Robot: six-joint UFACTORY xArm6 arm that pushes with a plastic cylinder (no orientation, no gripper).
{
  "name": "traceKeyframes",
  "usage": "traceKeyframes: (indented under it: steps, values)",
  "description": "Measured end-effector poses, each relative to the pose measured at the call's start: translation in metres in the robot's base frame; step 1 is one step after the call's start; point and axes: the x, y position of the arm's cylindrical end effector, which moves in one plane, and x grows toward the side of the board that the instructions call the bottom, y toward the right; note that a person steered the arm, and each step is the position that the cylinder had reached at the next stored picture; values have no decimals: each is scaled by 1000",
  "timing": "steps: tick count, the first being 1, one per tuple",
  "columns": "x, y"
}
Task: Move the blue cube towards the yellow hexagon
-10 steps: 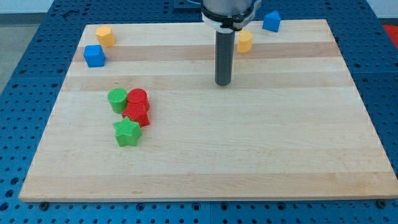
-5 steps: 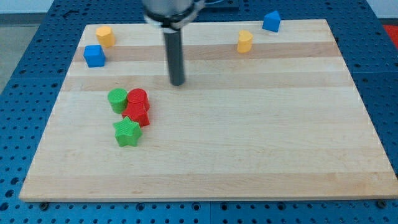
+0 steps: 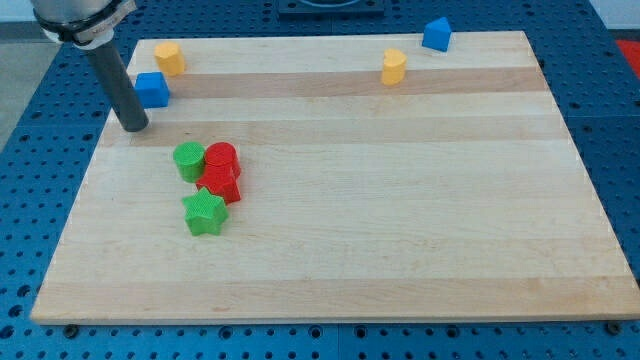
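Note:
The blue cube (image 3: 152,89) sits near the board's top-left corner. The yellow hexagon (image 3: 169,58) lies just above it and slightly to the right, a small gap apart. My tip (image 3: 132,127) rests on the board just below and left of the blue cube; the rod's side is close to the cube's left edge. I cannot tell if they touch.
A second yellow block (image 3: 394,66) and a blue block (image 3: 436,34) sit at the top right. A green cylinder (image 3: 188,160), a red cylinder (image 3: 221,158), a red block (image 3: 221,184) and a green star (image 3: 205,213) cluster at left centre. The wooden board (image 3: 400,220) lies on a blue perforated table.
My tip has swept left across the board from the top centre to just below-left of the blue cube. No block has moved.

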Motion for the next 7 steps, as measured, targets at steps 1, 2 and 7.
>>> traceKeyframes:
  steps: [1,2,7]
  values:
    - [-16,-1]
    - [-66,-1]
    - [-179,-21]
